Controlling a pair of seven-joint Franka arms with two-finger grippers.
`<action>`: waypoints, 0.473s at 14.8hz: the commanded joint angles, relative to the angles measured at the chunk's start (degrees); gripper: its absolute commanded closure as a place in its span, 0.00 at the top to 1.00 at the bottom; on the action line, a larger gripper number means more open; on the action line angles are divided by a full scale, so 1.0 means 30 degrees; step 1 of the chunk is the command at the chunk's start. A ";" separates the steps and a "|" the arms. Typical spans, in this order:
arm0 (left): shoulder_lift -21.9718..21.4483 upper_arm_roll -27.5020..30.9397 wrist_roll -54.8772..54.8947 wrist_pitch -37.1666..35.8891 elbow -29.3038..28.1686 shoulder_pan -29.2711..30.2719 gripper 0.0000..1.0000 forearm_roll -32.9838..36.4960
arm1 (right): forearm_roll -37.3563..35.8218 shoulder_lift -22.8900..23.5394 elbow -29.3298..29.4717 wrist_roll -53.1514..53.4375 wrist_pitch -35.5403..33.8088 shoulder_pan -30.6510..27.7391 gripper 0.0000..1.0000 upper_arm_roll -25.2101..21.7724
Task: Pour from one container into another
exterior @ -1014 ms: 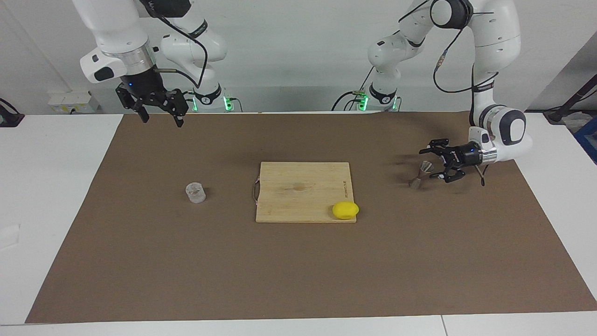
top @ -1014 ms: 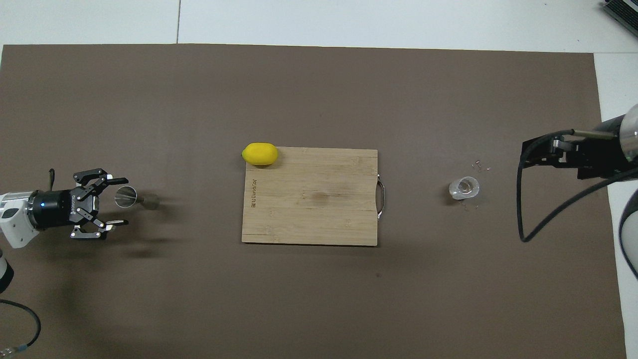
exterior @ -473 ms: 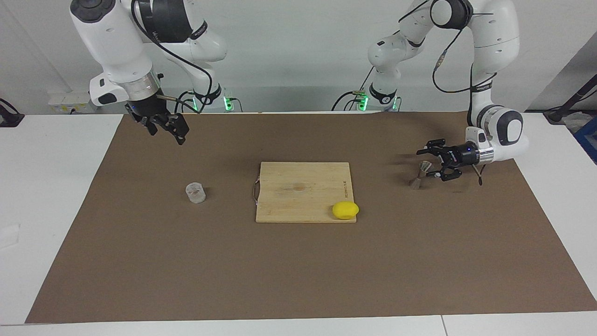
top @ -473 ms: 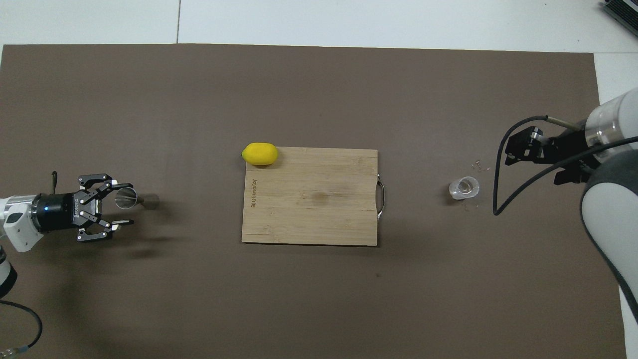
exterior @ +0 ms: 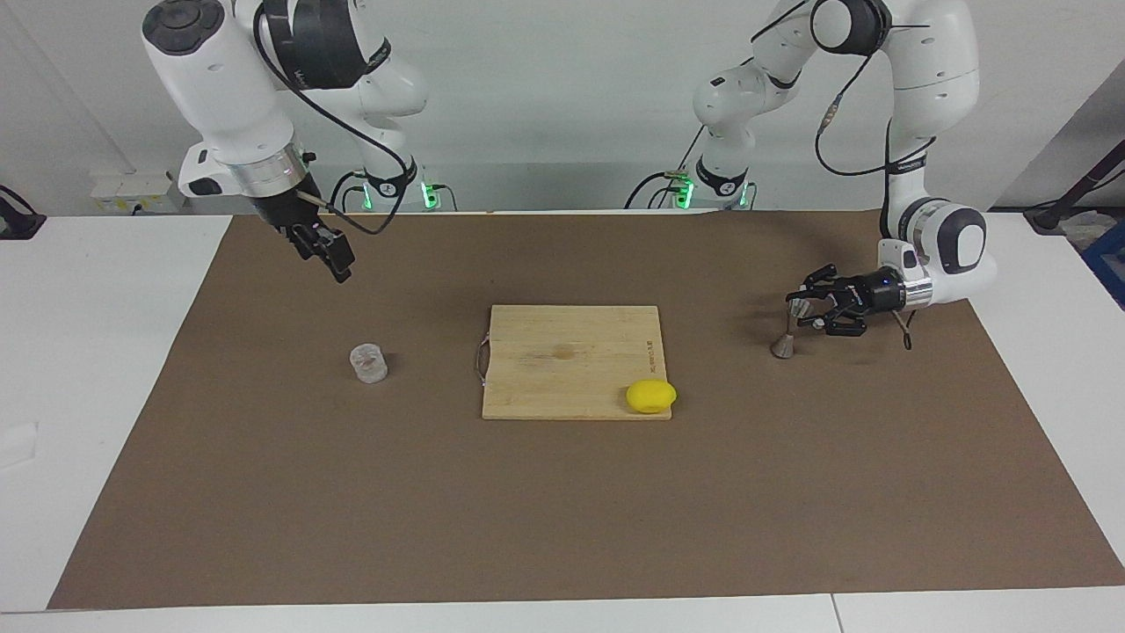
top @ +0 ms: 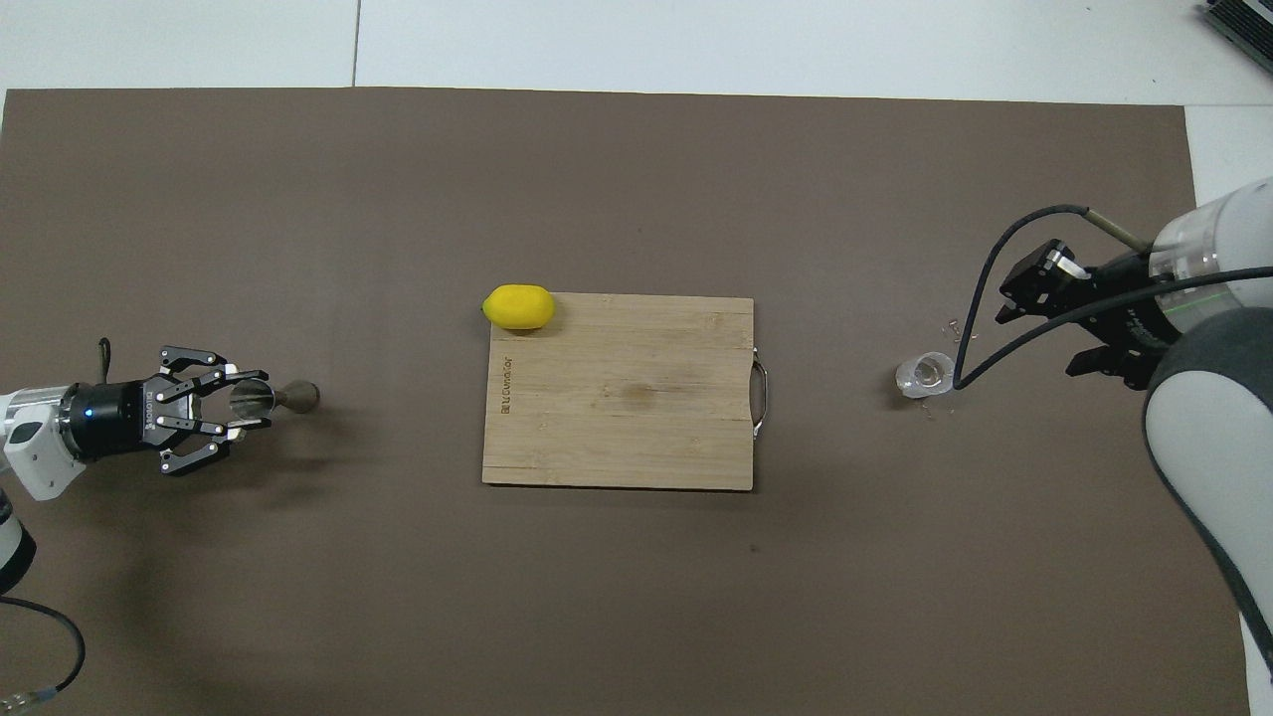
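Two containers, well apart. Glass cup (exterior: 368, 363) — short clear cylinder, faint reddish marks, upright on the brown mat (exterior: 562, 527) toward the right arm's end of the table, roughly midway between the near and away edges. Probably light, rigid, slick and breakable; best taken across the side wall at mid-height, moderate squeeze. Jigger (exterior: 790, 329) — grey metal, two cones on a narrow waist, toward the left arm's end. Looks upright, lower cone on the mat, upper cone between the fingers of the left gripper (exterior: 807, 309). Jaws partly closed, gripping the upper cone. Stiff, smooth, tip-prone; waist or upper cone the likely hold. Right gripper (exterior: 330, 260) up in the air over the mat near the robots' edge, not over the cup; finger state: open. Between both: bamboo cutting board (exterior: 562, 352), flat, metal handle, smooth yellow lemon (exterior: 651, 396) at its corner.
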 commanded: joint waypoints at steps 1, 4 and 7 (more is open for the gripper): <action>-0.0111 -0.0056 0.0336 -0.0478 0.0086 0.0252 0.31 -0.0523 | 0.1114 -0.0631 -0.1378 0.1726 0.0705 -0.0656 1.00 0.0047; -0.0111 -0.0056 -0.0887 -0.1033 0.0408 0.0165 0.29 -0.0552 | 0.2284 -0.0573 -0.2168 0.4246 0.1699 -0.0949 1.00 0.0018; -0.0140 -0.0144 -0.2385 -0.1328 0.0380 -0.0390 0.29 -0.0785 | 0.3604 -0.0601 -0.3690 0.5945 0.3220 -0.1710 1.00 -0.0011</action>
